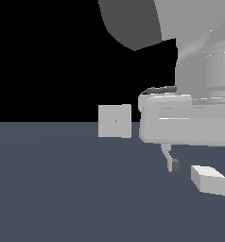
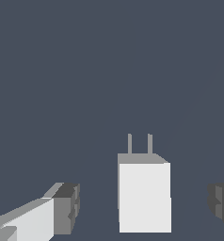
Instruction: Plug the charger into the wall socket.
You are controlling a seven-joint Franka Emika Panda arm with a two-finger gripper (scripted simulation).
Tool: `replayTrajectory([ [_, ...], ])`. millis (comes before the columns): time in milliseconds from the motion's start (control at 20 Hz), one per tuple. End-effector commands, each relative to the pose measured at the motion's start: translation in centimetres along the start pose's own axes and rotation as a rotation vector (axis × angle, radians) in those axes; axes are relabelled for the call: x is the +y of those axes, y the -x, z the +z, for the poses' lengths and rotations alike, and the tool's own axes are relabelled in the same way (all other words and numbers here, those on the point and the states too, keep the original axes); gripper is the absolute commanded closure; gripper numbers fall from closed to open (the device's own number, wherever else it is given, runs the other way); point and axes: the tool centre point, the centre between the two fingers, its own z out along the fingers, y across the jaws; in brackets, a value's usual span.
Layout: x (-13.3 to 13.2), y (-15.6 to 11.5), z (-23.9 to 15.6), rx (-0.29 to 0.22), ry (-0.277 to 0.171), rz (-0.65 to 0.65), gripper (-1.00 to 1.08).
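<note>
The charger [image 1: 209, 179] is a small light-grey block lying on the dark floor at the exterior view's right. In the wrist view the charger [image 2: 144, 196] shows two thin prongs [image 2: 140, 143] pointing toward the top of the picture. My gripper [image 2: 144, 203] is open, and the block sits between its two dark fingertips [image 2: 67, 207] with clear gaps on both sides. Only one finger [image 1: 172, 163] shows in the exterior view, just left of the block. The wall socket [image 1: 115, 121] is a flat upright square plate with a tiny yellowish dot, standing farther back to the left.
The arm's large pale body [image 1: 190, 120] fills the exterior view's upper right and hides what lies behind it. A dark blue-grey floor [image 1: 62, 189] spreads under everything.
</note>
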Motion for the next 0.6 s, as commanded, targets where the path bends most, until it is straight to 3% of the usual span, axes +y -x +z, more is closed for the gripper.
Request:
replayTrajectory([
  [0,-0.03,0.00,0.90,0.001,0.000,0.000,-0.92],
  [250,-0.05,-0.02,1.55,0.001,-0.001,-0.001,-0.92],
  [300,-0.05,-0.02,1.55,0.001,-0.001,-0.001,1.08],
  [550,-0.05,-0.02,1.55,0.001,-0.001,-0.001,1.08],
])
